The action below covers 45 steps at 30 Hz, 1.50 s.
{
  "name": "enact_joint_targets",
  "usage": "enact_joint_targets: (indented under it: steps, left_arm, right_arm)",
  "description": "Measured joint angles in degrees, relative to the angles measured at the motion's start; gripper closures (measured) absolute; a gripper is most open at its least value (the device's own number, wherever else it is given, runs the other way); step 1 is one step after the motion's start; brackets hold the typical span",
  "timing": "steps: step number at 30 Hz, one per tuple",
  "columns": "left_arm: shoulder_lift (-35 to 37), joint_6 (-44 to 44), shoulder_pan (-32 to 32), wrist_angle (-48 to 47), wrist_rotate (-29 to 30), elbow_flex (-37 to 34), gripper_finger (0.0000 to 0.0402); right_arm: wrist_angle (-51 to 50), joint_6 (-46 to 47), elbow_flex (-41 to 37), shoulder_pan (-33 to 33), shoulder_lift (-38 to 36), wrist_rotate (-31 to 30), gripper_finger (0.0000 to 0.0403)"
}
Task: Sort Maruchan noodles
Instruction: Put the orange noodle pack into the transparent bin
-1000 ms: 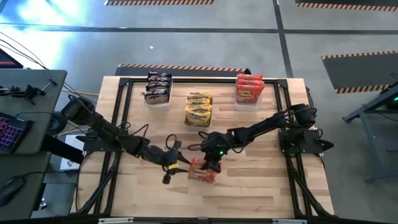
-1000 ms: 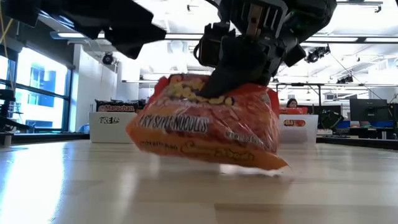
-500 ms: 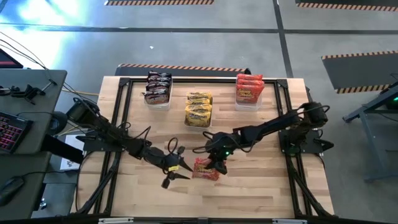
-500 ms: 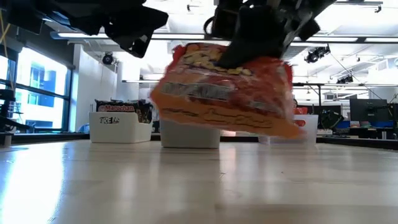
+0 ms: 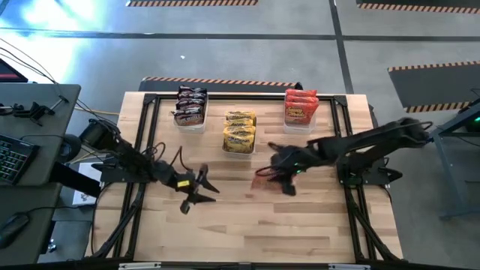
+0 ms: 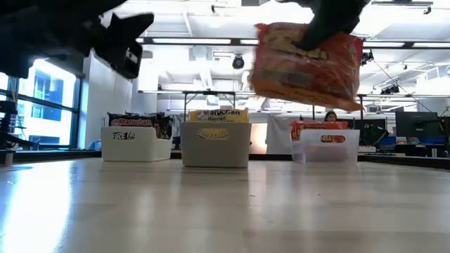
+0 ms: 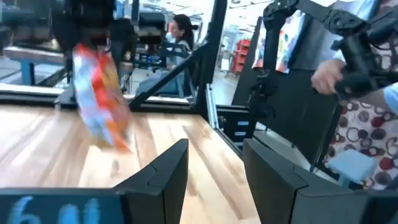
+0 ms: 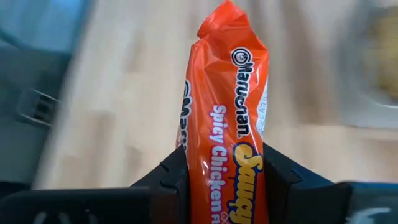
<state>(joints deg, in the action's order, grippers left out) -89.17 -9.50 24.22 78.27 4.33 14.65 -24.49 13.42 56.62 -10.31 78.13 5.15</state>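
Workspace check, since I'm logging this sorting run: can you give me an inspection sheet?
Surface: wooden table, bare at the front.
Job's things: red-orange packet held off the table; dark, yellow and red packets in three bins at the back.
Clutter: nothing seen.
Grippers: right gripper shut on the packet; left gripper open, empty.
Cables: on the left arm.
Surroundings: keyboard on a side desk; a person behind.
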Motion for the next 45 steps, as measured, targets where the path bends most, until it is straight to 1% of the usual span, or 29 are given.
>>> enact_joint_targets:
  steps: [3, 7, 10, 13, 18, 23, 27, 30, 34, 40, 45]
  left_arm:
    - [0.0, -1.3, -1.3, 1.9, 0.0, -1.7, 0.0257]
    - [0.0, -2.4, -2.3, 1.9, 0.0, -1.8, 0.0257]
    - [0.0, -2.9, -2.5, 1.8, 0.0, -1.8, 0.0257]
    - [0.0, -3.1, -2.5, 1.7, 0.0, -1.8, 0.0257]
    - [0.0, -3.9, -2.5, 0.0, 0.0, -1.8, 0.0257]
    - [0.0, -3.9, -2.5, -0.4, 1.1, -1.8, 0.0257]
    - [0.0, -3.9, -2.5, -0.4, 2.4, -1.8, 0.0257]
    - [0.0, -3.9, -2.5, -0.4, 2.4, -1.8, 0.0257]
    - [0.0, -3.9, -2.5, -0.4, 3.3, -1.8, 0.0257]
    - [0.0, -3.8, -2.5, -0.4, 3.5, -1.8, 0.0257]
    - [0.0, -3.8, -2.5, -0.4, 3.5, -1.8, 0.0257]
  right_arm:
    - [-8.6, -7.1, 0.0, 1.0, -5.9, -8.5, 0.0298]
    - [-17.2, -15.4, 0.0, 4.6, -12.3, -18.3, 0.0298]
    - [-20.3, -21.5, 0.0, 9.4, -15.1, -20.9, 0.0298]
    - [-21.6, -28.4, 0.0, 15.7, -16.0, -21.1, 0.0298]
    - [-24.6, -40.0, 0.0, 27.8, -15.4, -20.7, 0.0298]
    - [-24.7, -46.2, 0.0, 39.7, -14.1, -14.4, 0.0298]
    - [-24.4, -49.9, 0.0, 46.1, -11.9, -11.2, 0.0298]
    - [-22.4, -51.8, 0.0, 48.7, -9.3, -9.0, 0.0298]
    - [-20.2, -53.0, 0.0, 50.5, -5.4, -7.7, 0.0298]
    - [-18.2, -53.4, 0.0, 50.8, -0.4, -6.0, 0.0298]
    - [-16.5, -53.4, 0.0, 50.8, 2.4, -5.9, 0.0298]
